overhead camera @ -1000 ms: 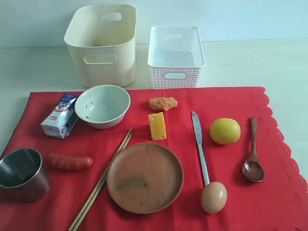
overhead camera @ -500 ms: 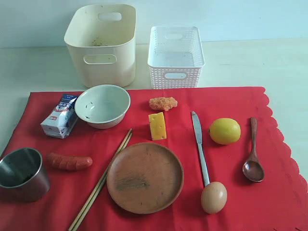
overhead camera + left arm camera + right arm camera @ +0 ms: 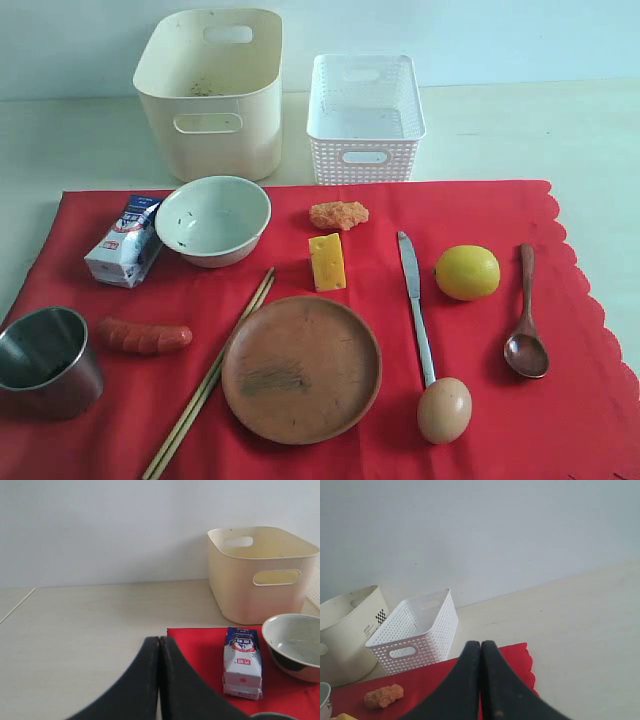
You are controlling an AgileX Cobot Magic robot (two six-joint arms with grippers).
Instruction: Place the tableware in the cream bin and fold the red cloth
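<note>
clock refs are off the middle of the red cloth (image 3: 480,430) in the exterior view, 12 = far side. it lies flat and unfolded on the tabletop (image 3: 560,130), scalloped edge at 3. off the cloth, the cream bin (image 3: 208,130) stands upright at 11 with the white lattice basket (image 3: 365,155) near it at 12, a gap between them. all tableware sits on the cloth, none in the bin (just a few specks on its floor). at 10 the pale bowl (image 3: 212,218) is upright and empty, the milk carton (image 3: 124,240) lying just beside it. the steel cup (image 3: 45,360) is upright at 8, by the cloth's edge. the wooden chopsticks (image 3: 210,375) run as a pair toward 7, close along the rim of the round wooden plate (image 3: 301,368) at 6; can't tell if they touch. the metal knife (image 3: 415,305) lies at 4, blade toward 12, handle end right at the egg (image 3: 444,410). the dark wooden spoon (image 3: 525,320) is further out at 3, bowl end toward 6. food: sausage (image 3: 145,336) between cup and chopsticks, cheese wedge (image 3: 326,262) near centre, fried piece (image 3: 339,214) at 12, lemon (image 3: 467,272) between knife and spoon. left gripper (image 3: 159,644): fingers pressed together, nothing held, out of the exterior view. right gripper (image 3: 481,647): fingers closed tip to tip, empty.
</note>
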